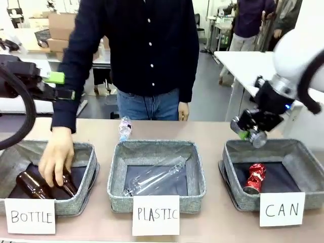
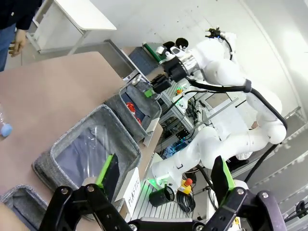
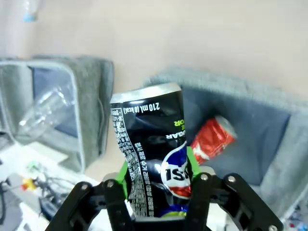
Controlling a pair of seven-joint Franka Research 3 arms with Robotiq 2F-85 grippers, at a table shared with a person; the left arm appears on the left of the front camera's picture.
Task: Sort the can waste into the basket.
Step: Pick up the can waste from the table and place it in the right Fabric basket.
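A: Start with the beige tabletop [image 1: 212, 129]. There are three baskets in a row along it. Which one is ours?

B: The grey woven-fabric rectangular basket with the white "CAN" card [image 1: 299, 148], on the robot's right. The red dented metal can [image 1: 254, 178] already lies on its dark lining, in the left half.

A: And the second can?

B: The black metal can with silver-white print [image 3: 144, 144] is up in the air. The right tool [image 1: 251, 133] has its green pads closed on the crumpled end nearest the wrist. In the front view it hangs above the basket's back-left corner, close to the rim rather than over the middle.

A: So the worry is the drop.

B: Yes. If it is let go there, I'd judge it could clip the rim and bounce out onto the tabletop, toward the grey fabric basket carded "PLASTIC" [image 1: 157, 146]. It might also strike the red can and glance off. Carrying it further in over the lining looks safer.

A: And the grip itself?

B: Only one end is pinched and the wall is dented, so the can may pivot or slip early.

A: What about the left tool [image 2: 164, 172]?

B: It is spread wide and holds nothing. It sits off at the left end of the row, where a person's hand [image 1: 56, 154] reaches into the grey fabric basket carded "BOTTLE" [image 1: 91, 152].
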